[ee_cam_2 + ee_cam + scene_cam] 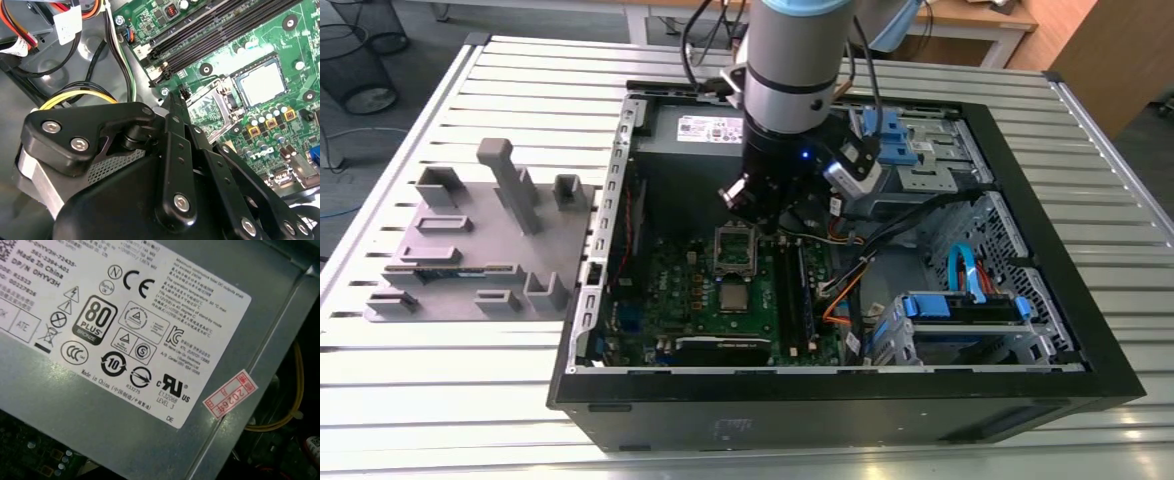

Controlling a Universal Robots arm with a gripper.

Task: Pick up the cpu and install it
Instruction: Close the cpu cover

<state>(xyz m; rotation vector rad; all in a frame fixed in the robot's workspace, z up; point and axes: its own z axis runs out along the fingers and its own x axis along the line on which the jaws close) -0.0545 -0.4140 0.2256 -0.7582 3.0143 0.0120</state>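
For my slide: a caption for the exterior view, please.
Gripper over the open computer case; cpu lies on the motherboard.

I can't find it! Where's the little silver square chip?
In the exterior view, the small silver-grey square cpu lies on the green motherboard, beside the metal bracket.

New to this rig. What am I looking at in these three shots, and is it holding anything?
One robot arm with a gripper reaches into an open computer case lying on a slatted metal table. The exterior view comes from a camera off the arm; a grey parts fixture sits on the exterior view's left. Both wrist views come from cameras riding on the arm: the first faces the power supply label, the second looks past the gripper's black body onto the motherboard. The cpu, a silver square, lies on the board beside an opened metal bracket, apart from the gripper. Nothing is held.
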